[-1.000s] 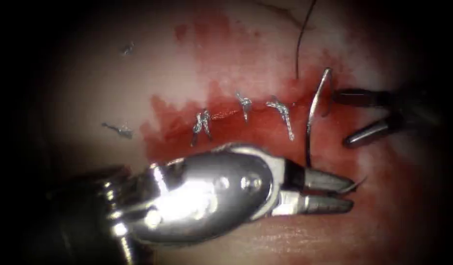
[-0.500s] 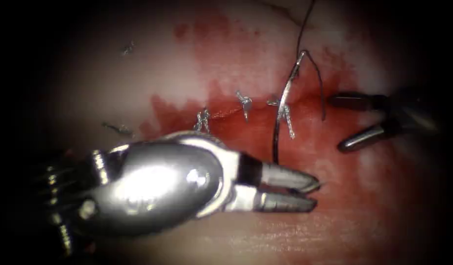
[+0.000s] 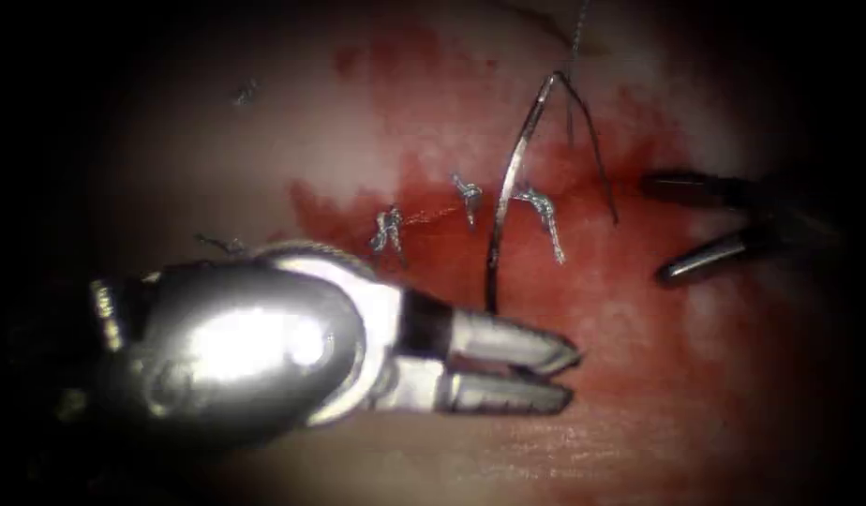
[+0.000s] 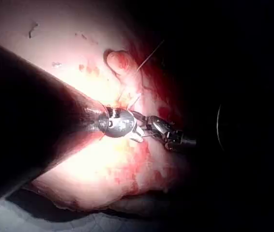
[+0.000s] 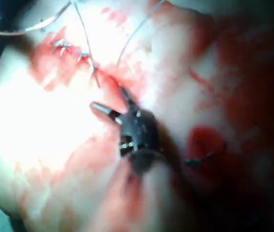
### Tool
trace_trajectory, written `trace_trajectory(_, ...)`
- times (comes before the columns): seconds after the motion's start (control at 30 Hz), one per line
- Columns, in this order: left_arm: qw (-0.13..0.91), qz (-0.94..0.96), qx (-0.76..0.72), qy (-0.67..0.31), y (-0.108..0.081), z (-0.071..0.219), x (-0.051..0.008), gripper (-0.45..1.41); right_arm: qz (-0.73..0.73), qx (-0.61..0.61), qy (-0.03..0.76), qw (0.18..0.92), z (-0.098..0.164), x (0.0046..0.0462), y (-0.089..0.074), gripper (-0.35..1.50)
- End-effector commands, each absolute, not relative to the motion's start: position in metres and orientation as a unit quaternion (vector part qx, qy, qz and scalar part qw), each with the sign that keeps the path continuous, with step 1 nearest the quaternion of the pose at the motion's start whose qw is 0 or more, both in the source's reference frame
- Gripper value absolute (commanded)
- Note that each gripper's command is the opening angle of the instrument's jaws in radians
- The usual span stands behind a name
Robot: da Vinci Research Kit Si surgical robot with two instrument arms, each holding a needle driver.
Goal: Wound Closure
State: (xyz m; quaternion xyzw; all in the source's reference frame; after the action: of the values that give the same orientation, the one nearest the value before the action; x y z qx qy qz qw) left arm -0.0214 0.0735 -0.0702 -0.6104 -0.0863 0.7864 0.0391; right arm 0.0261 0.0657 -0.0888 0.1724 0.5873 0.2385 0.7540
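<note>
My left tool [image 3: 569,377] lies low over the tissue [image 3: 264,150], below the cut [image 3: 433,215], jaws shut on the curved needle [image 3: 508,187] near its pointed end. The needle stands free of the tissue, arching up across the cut between the second and third stitches. Dark thread [image 3: 594,150] leaves its upper end and drops to the right of the cut's end; a separate strand behind it runs up out of the picture. My right tool [image 3: 658,230] rests to the right of the cut, open and holding nothing. The right wrist view has the open right tool [image 5: 110,99] near the stitches [image 5: 62,46].
Three knotted stitches [image 3: 468,192] close the cut's left and middle parts. Red fluid [image 3: 639,309] covers the tissue around and below the cut. Cut thread ends [image 3: 246,92] lie on pale tissue at the upper left. The left tool's shaft [image 4: 30,121] crosses the left wrist view.
The left tool has moved left with the needle, carrying it from the cut's right end to over the stitches, thread trailing behind. The right tool has stayed open in place.
</note>
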Motion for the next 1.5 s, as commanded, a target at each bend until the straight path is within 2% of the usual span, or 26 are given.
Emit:
trace_trajectory(0.03,0.038,0.786,-0.611,-0.085,0.074,-0.0699,-0.0217,-0.35,0.234,0.169,0.589,0.754,-0.0893,0.027,0.0655,0.91)
trace_trajectory(0.23,0.036,0.787,-0.61,-0.085,0.0737,-0.0703,-0.0206,-0.35,0.231,0.161,0.59,0.756,-0.0907,0.0285,0.065,1.01)
trace_trajectory(0.73,0.033,0.788,-0.609,-0.085,0.0728,-0.0712,-0.0197,-0.35,0.221,0.143,0.564,0.783,-0.0873,0.0314,0.064,0.83)
trace_trajectory(0.77,0.033,0.787,-0.61,-0.085,0.0728,-0.0712,-0.0197,-0.35,0.219,0.147,0.565,0.782,-0.0874,0.0316,0.0638,0.64)
trace_trajectory(0.83,0.033,0.787,-0.61,-0.086,0.0729,-0.0713,-0.0197,-0.35,0.213,0.144,0.565,0.784,-0.0874,0.0316,0.0637,0.39)
trace_trajectory(0.9,0.034,0.787,-0.61,-0.086,0.0729,-0.0713,-0.0196,-0.35,0.204,0.141,0.564,0.787,-0.0874,0.0313,0.0637,-0.05)
trace_trajectory(0.93,0.034,0.787,-0.61,-0.086,0.073,-0.0714,-0.0196,-0.35,0.203,0.142,0.565,0.787,-0.0874,0.0309,0.0637,-0.35)
trace_trajectory(1.1,0.033,0.787,-0.61,-0.085,0.073,-0.0711,-0.0195,-0.35,0.206,0.136,0.559,0.792,-0.0877,0.0289,0.0632,-0.35)
trace_trajectory(1.5,0.026,0.789,-0.609,-0.08,0.073,-0.0694,-0.0191,-0.35,0.204,0.154,0.565,0.785,-0.0903,0.0299,0.0618,-0.35)
